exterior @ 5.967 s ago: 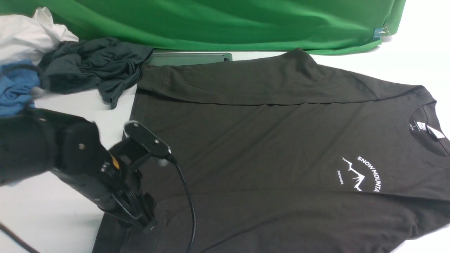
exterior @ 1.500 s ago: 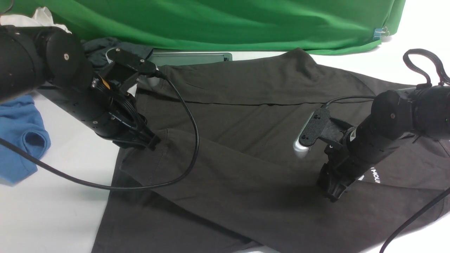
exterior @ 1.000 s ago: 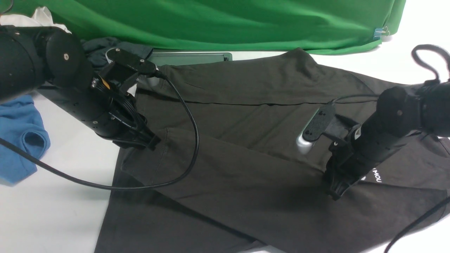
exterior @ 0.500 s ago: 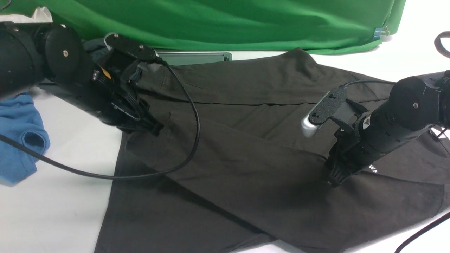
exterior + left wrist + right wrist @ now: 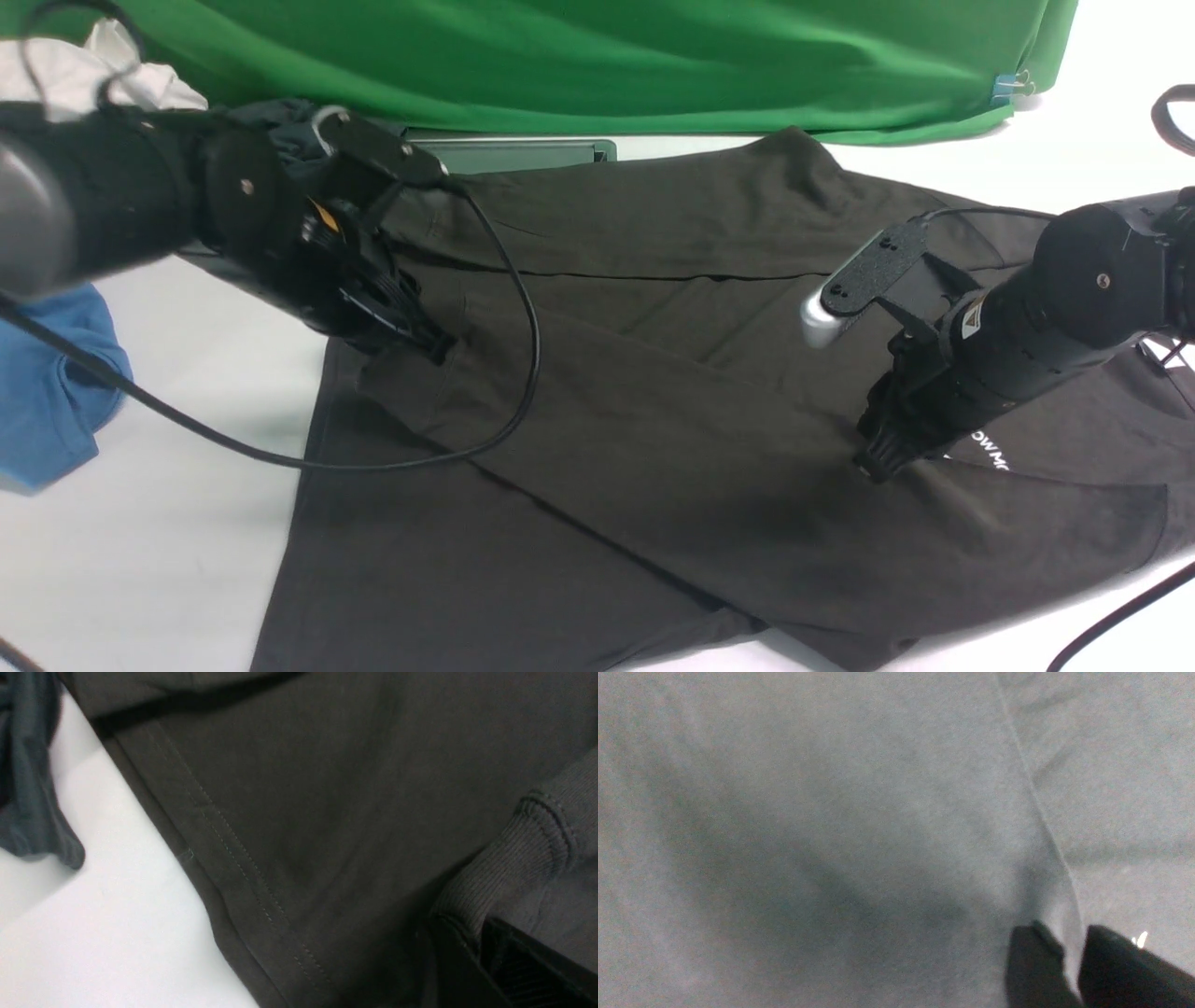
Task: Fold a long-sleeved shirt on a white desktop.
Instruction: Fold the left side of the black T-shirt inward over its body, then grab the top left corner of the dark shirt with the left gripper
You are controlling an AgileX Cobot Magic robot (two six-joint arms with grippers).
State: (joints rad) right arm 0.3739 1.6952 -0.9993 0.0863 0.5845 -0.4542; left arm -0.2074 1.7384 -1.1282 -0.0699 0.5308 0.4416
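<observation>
left pincer (image 5: 439, 347) is clamped on the shirt (image 5: 653, 233) cuff (image 5: 537, 826), right pincer (image 5: 878, 464) is slightly open with that sleeve's (image 5: 653, 420) fold right between its tips

This is a robotics lab bench set up for recording, not a home or shop. A broad white desktop (image 5: 159, 569) fills the scene. A green cloth backdrop (image 5: 607, 65) hangs along its far edge, held at the far right by a small clip (image 5: 1013, 89). Two black robot arms reach over the surface, the left arm (image 5: 131, 205) and the right arm (image 5: 1074, 308). Each trails a loose black cable (image 5: 535, 345), and the right one carries a wrist camera mount (image 5: 854, 285). One long-sleeved shirt (image 5: 653, 420) lies spread out, while a white cloth (image 5: 65, 75), a blue garment (image 5: 47, 392) and a dark grey-teal garment (image 5: 285, 117) sit bunched at the far left.
</observation>
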